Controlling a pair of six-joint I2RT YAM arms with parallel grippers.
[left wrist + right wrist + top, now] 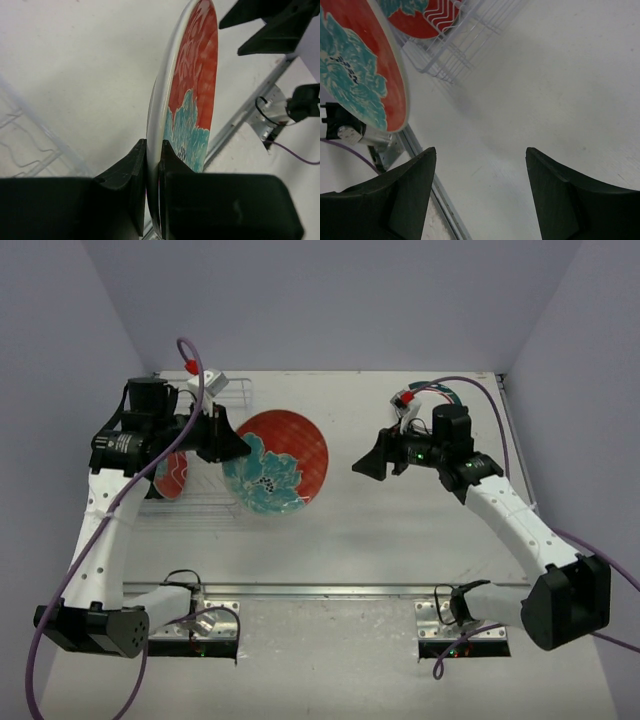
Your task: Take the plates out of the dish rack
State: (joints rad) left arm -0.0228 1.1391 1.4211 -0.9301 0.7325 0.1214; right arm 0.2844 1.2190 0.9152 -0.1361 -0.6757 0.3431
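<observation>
My left gripper (232, 443) is shut on the rim of the red-rimmed plate with the teal pattern (277, 462) and holds it in the air just right of the dish rack (195, 502). In the left wrist view the plate (192, 95) stands on edge between my fingers (131, 167). A second red plate with white lines (172, 474) sits in the rack, partly hidden by my left arm. My right gripper (372, 462) is open and empty, right of the held plate. In the right wrist view the held plate (357, 75) and the rack (465, 35) show beyond my open gripper (481, 152).
A metal rail (330, 590) runs across the table near the arm bases. Purple cables hang from both arms. Walls close the table at the back and sides.
</observation>
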